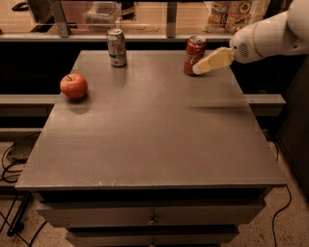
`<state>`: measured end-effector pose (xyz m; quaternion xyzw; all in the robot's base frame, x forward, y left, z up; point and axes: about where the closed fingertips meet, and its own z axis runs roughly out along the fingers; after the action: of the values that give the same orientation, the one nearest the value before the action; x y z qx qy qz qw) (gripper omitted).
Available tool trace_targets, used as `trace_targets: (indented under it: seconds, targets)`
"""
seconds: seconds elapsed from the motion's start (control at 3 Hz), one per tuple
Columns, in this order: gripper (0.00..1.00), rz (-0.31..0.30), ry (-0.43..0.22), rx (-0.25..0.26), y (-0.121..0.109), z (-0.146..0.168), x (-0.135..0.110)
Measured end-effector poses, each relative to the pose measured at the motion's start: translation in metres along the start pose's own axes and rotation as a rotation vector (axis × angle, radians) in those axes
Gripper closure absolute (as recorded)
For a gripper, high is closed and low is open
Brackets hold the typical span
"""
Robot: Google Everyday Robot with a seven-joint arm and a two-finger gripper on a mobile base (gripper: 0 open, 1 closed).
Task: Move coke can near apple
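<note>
The red coke can (pixel 194 54) stands upright near the table's far right edge. The apple (pixel 74 86) rests at the table's left side, far from the can. My gripper (pixel 200 67) reaches in from the right on a white arm. Its tan tip overlaps the can's lower right side in view, but is well above the table and nearer the camera.
A silver-and-green can (pixel 116 47) stands at the far left of the grey table (pixel 154 130). A ledge with bags and containers (pixel 231 14) runs behind the table. Cables lie on the floor at left and right.
</note>
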<state>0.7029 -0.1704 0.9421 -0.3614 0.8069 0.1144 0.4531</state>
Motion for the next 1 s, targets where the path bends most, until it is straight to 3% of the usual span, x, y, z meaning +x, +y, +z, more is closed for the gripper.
trace_targets:
  seconds: [0.33,1.0]
  targets:
    - [0.0,0.049,-0.073,0.007,-0.02,0.051,-0.012]
    - [0.0,0.105,-0.129,0.017,-0.049,0.109,-0.022]
